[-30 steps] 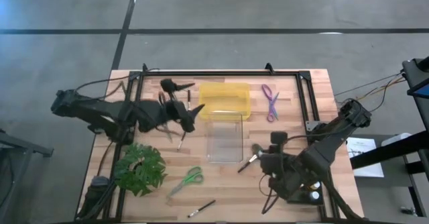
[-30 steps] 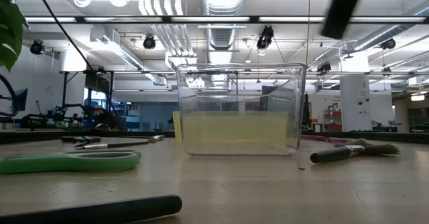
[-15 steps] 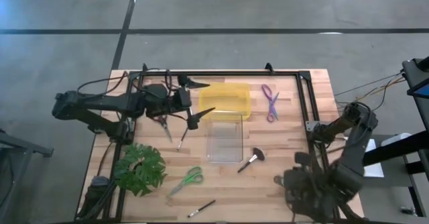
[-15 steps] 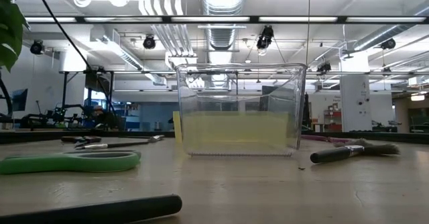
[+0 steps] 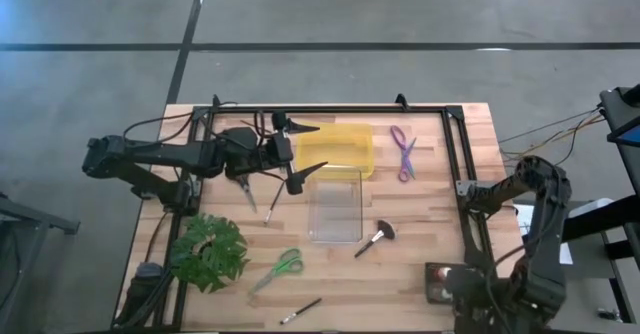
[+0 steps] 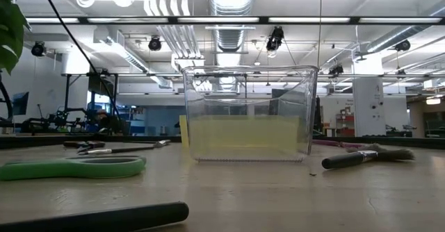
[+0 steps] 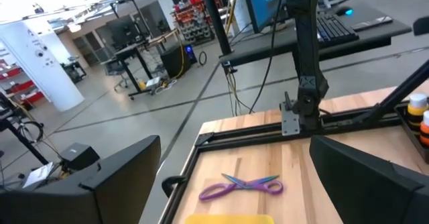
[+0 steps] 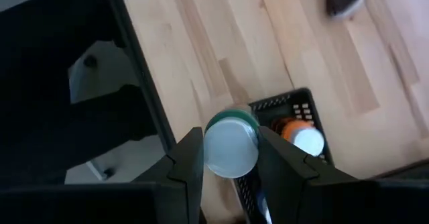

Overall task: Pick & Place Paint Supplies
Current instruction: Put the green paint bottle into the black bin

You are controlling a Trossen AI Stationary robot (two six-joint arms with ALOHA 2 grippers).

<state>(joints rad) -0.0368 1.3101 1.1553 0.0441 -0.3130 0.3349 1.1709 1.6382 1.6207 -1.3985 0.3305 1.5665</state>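
Since a second ago the right gripper point(image 5: 470, 296) has withdrawn from the broad brush point(image 5: 375, 237) to the black crate point(image 5: 437, 282) at the table's near right corner. High view: the left gripper point(image 5: 305, 146) hovers wide open, empty, beside the yellow bin point(image 5: 336, 149). Only the right wrist view shows the jaws clamping a green bottle point(image 8: 231, 143) above the crate point(image 8: 305, 106); next, probably lower it in and let go.

Left arm point(image 5: 160, 159): mine, matte black, chunky jointed links, thin black cables looping off the top.
Left gripper point(image 5: 305, 149): two long black tapered fingers point(image 5: 306, 168), pointed tips.
Right arm point(image 5: 535, 224): same black links, rounded elbow housing, cables trailing alongside.
Right gripper point(image 8: 230, 158): flat black angular fingers point(image 8: 184, 163), bevelled inner edges.
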